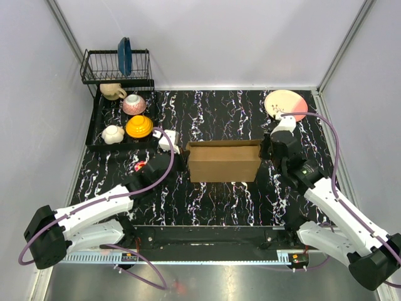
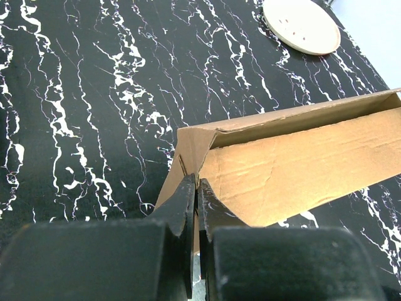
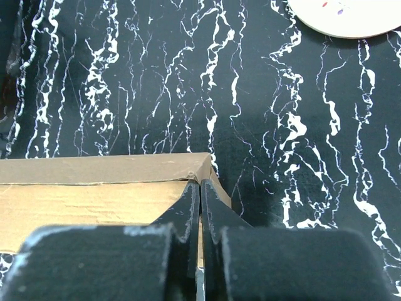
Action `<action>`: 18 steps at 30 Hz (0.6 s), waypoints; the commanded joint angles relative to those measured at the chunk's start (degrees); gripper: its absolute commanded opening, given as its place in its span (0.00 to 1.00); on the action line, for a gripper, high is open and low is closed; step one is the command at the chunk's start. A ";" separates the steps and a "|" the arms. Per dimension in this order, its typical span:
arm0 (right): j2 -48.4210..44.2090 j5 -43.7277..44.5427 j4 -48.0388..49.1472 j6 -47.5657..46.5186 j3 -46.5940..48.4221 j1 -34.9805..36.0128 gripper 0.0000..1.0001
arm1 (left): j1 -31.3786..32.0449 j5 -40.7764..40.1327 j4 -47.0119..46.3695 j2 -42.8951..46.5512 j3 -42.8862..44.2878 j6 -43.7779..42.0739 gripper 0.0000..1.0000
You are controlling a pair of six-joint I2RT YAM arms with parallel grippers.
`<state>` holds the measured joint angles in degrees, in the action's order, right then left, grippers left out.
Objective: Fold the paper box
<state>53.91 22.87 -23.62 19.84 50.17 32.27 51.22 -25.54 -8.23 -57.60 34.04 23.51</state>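
Observation:
The paper box [image 1: 223, 161], plain brown cardboard, stands open-topped in the middle of the black marbled table. My left gripper [image 1: 180, 158] is at its left end and my right gripper [image 1: 263, 150] at its right end. In the left wrist view the left gripper [image 2: 197, 183] is shut on the upright end wall of the box [image 2: 294, 169], with a strip of cardboard pinched between its fingers. In the right wrist view the right gripper [image 3: 200, 185] is shut the same way on the other end wall of the box [image 3: 94, 188], at its top corner.
A black dish rack [image 1: 116, 69] at the back left holds a blue plate, and the tray below it holds a mug and several bowls, among them an orange bowl [image 1: 138, 126]. A pink plate [image 1: 285, 103] lies at the back right, beyond the right gripper.

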 commanded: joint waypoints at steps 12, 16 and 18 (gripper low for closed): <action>-3.11 -7.23 -5.29 15.49 -12.99 0.34 0.00 | 2.48 -0.04 1.73 -2.60 -8.11 4.87 0.00; -3.46 -6.09 -7.58 16.82 -12.21 0.42 0.00 | 2.83 -0.04 0.76 -3.22 -8.91 6.20 0.00; -2.68 -3.98 -10.64 16.03 -10.63 0.42 0.00 | 2.92 0.05 0.85 -2.87 -8.38 5.94 0.00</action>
<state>47.99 22.63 -16.62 33.43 41.23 32.10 52.66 -28.82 -17.67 -57.56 28.58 27.55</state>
